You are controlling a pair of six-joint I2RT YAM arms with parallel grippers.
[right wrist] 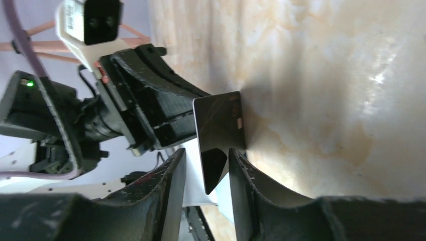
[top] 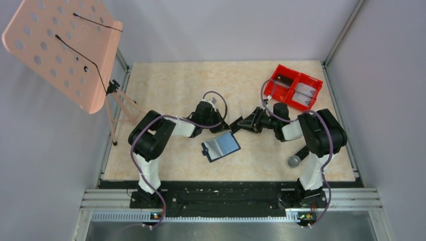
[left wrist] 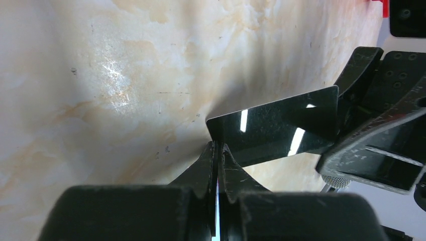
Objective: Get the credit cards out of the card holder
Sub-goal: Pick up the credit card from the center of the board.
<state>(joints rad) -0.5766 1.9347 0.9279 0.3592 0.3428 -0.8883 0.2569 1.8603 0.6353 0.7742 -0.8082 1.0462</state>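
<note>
Left claw (left wrist: 217, 150): pressed together on one end of the credit card (right wrist: 218, 120).
Right claw (right wrist: 206, 153): jaws apart, one on each side of the card's other end, with a gap showing beside one finger.
Credit card: black and glossy, between the two claws over the middle of the table (top: 176, 85).
Card holder (top: 221, 145): lies open on the table, just near of the claws.
Right side: red bin (top: 300, 74) far, grey-headed microphone (top: 294, 161) near.
</note>
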